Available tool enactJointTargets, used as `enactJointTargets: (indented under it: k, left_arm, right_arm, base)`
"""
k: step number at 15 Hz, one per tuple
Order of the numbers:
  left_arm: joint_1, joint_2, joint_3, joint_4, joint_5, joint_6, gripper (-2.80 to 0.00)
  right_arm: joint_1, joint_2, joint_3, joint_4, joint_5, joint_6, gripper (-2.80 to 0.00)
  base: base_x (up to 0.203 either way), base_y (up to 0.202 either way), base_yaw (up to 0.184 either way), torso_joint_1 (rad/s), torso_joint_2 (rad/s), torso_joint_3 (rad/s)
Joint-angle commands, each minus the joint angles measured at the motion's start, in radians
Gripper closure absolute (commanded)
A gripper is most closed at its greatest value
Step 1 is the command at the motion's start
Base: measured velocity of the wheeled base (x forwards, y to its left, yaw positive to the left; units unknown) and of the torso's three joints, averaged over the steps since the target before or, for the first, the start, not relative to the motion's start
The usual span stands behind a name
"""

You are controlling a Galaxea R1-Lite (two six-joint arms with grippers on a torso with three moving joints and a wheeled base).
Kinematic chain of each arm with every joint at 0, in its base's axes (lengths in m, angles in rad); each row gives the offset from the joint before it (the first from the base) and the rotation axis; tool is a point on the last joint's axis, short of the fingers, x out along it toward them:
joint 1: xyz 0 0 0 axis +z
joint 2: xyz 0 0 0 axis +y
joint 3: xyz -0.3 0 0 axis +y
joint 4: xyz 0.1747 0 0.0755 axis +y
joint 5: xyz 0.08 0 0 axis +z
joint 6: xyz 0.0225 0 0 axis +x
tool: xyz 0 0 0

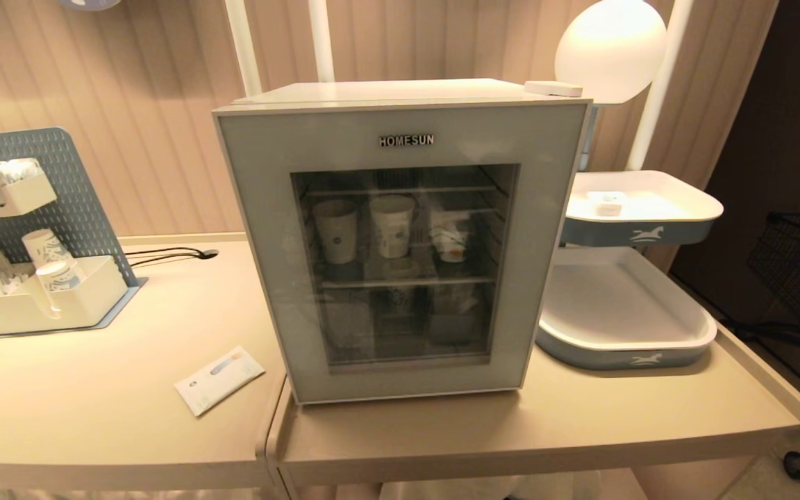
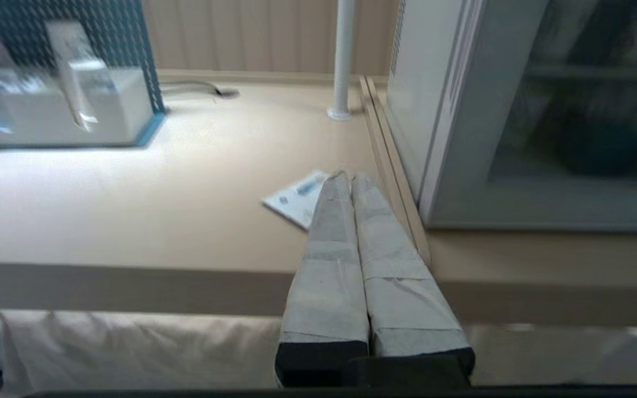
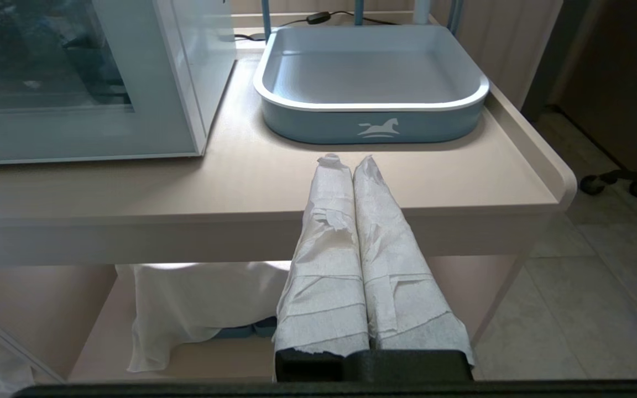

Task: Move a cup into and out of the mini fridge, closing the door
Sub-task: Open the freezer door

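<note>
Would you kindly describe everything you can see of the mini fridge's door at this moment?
The door is shut, flush against the white mini fridge, which stands upright on the beige table. Its frame is a pale grey-blue panel, matte in look, with dark "HOMESUN" lettering centred above a large glass window. Wire shelves and several cups show dimly through the glass. No handle is visible. Neither gripper touches it.

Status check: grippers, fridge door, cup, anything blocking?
Left gripper and right gripper shut, empty, short of the table edge. Door closed; cup on the shelf inside mini fridge. Nothing blocking the door.
</note>
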Motion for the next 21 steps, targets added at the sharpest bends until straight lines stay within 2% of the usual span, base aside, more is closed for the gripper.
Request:
enactJointTargets:
  k: [1, 3, 5, 7, 9, 10, 11, 12, 13, 14, 15, 16, 17, 18, 19, 21]
  left_arm:
    - [-0.001, 0.062, -0.261, 0.125, 0.019, -0.021, 0.00]
    - [-0.028, 0.188, -0.608, 0.348, 0.028, -0.082, 0.00]
    - [-0.125, 0.417, -0.816, 0.489, 0.026, -0.174, 0.00]
    - [-0.255, 0.663, -0.868, 0.513, 0.023, -0.268, 0.00]
    - [-0.308, 0.894, -0.873, 0.439, -0.013, -0.316, 0.00]
    - [-0.302, 1.016, -0.884, 0.382, -0.057, -0.329, 0.00]
    - [-0.280, 1.135, -0.903, 0.323, -0.135, -0.336, 0.00]
    - [-0.241, 1.231, -0.923, 0.278, -0.247, -0.337, 0.00]
    - [-0.178, 1.318, -0.941, 0.231, -0.439, -0.325, 0.00]
    - [-0.103, 1.393, -0.952, 0.184, -0.668, -0.293, 0.00]
    - [-0.037, 1.463, -0.957, 0.149, -0.824, -0.250, 0.00]
    - [0.018, 1.529, -0.952, 0.114, -0.938, -0.177, -2.80]
    - [0.050, 1.589, -0.941, 0.077, -0.981, -0.080, -2.80]
    - [0.074, 1.639, -0.930, 0.035, -1.006, -0.022, -2.80]
    - [0.097, 1.675, -0.910, -0.030, -1.030, 0.010, -2.80]
    - [0.117, 1.694, -0.845, -0.150, -1.067, 0.032, -2.80]
  right_arm:
    - [0.000, 0.002, 0.000, 0.000, 0.000, -0.001, 0.00]
    - [0.000, 0.002, 0.000, -0.001, 0.000, 0.000, 0.00]
    - [0.000, 0.002, 0.003, -0.007, 0.000, 0.001, 0.00]
    - [0.000, 0.002, 0.003, -0.008, 0.000, 0.001, 0.00]
    - [0.000, 0.002, 0.003, -0.008, 0.000, 0.001, 0.00]
    - [0.000, 0.002, 0.003, -0.008, 0.000, 0.001, 0.00]
    - [0.000, 0.002, 0.003, -0.008, 0.000, 0.001, 0.00]
    - [0.000, 0.002, 0.003, -0.006, 0.000, 0.001, 0.00]
    - [0.000, 0.003, 0.003, -0.008, 0.000, 0.002, 0.00]
    - [0.000, 0.003, 0.002, -0.008, 0.000, 0.004, 0.00]
    - [0.000, 0.003, 0.001, -0.008, -0.001, 0.005, 0.00]
    - [0.000, 0.003, 0.001, -0.008, -0.001, 0.005, 0.00]
    - [0.000, 0.003, 0.001, -0.008, -0.001, 0.005, 0.00]
    - [0.000, 0.002, 0.001, -0.008, -0.001, 0.005, 0.00]
    - [0.000, 0.003, 0.001, -0.008, -0.001, 0.005, 0.00]
    - [0.000, 0.003, 0.001, -0.008, -0.001, 0.005, 0.00]
  base:
    - [0.000, 0.000, 0.000, 0.000, 0.00, 0.000]
    - [0.000, 0.000, 0.000, 0.000, 0.00, 0.000]
    - [0.000, 0.000, 0.000, 0.000, 0.00, 0.000]
    - [0.000, 0.000, 0.000, 0.000, 0.00, 0.000]
    - [0.000, 0.000, 0.000, 0.000, 0.00, 0.000]
    - [0.000, 0.000, 0.000, 0.000, 0.00, 0.000]
    - [0.000, 0.000, 0.000, 0.000, 0.00, 0.000]
    - [0.000, 0.000, 0.000, 0.000, 0.00, 0.000]
    - [0.000, 0.000, 0.000, 0.000, 0.00, 0.000]
    - [0.000, 0.000, 0.000, 0.000, 0.00, 0.000]
    - [0.000, 0.000, 0.000, 0.000, 0.00, 0.000]
    - [0.000, 0.000, 0.000, 0.000, 0.00, 0.000]
    - [0.000, 0.000, 0.000, 0.000, 0.00, 0.000]
    - [0.000, 0.000, 0.000, 0.000, 0.00, 0.000]
    - [0.000, 0.000, 0.000, 0.000, 0.00, 0.000]
    - [0.000, 0.000, 0.000, 0.000, 0.00, 0.000]
